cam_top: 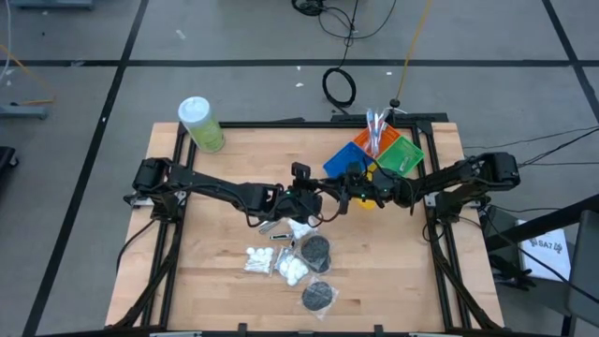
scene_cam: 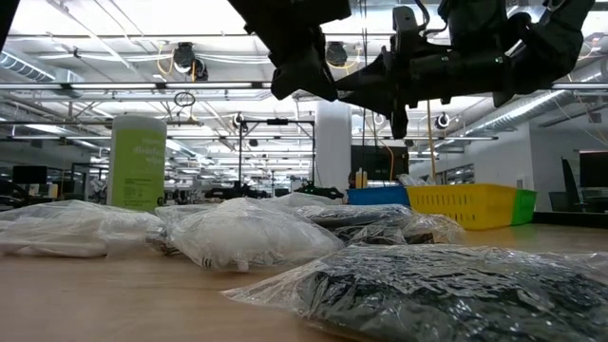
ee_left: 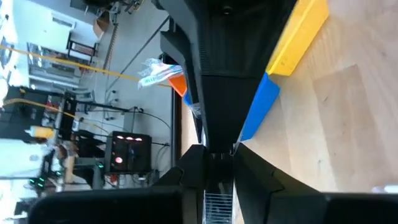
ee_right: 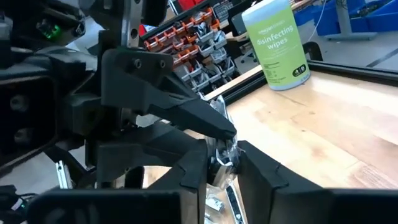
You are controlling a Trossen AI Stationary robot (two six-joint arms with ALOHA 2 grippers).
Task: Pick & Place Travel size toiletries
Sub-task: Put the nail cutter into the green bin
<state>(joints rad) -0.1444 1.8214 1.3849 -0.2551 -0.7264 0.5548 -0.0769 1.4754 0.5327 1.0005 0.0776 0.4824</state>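
The right gripper (cam_top: 344, 190) hangs over the middle of the bench (cam_top: 215, 281), tip to tip with the left gripper (cam_top: 314, 198). In its own wrist view the right fingers (ee_right: 261, 180) stand narrowly about a tube (ee_right: 221, 163) in clear, crinkled wrap, pinching one end. The left fingers come to a point on the same tube from the other side, and in the left wrist view they stand close together with a ribbed silver end between them. The right gripper appears to grip it, though how firmly the left one holds, if at all, is hard to judge.

From above the tube itself is hidden under the two grippers. In the low view both arms are cut off by the upper edge, and only dark shapes show.

Below the grippers, toward the near edge, lie the other toiletries: three cotton bags (cam_top: 260, 259), a disc (cam_top: 314, 250) and a second disc (cam_top: 319, 297) nearer the edge. A small silvery thing (cam_top: 273, 226) lies just under the left arm — too small to name with certainty. In the low view these bags fill the foreground, blurred.

The bins (cam_top: 402, 154) sit at the far right corner, partly covered by the right arm; toothbrushes (cam_top: 376, 122) stick up from the orange one. A wipes tub (cam_top: 199, 124) stands at the far left corner.
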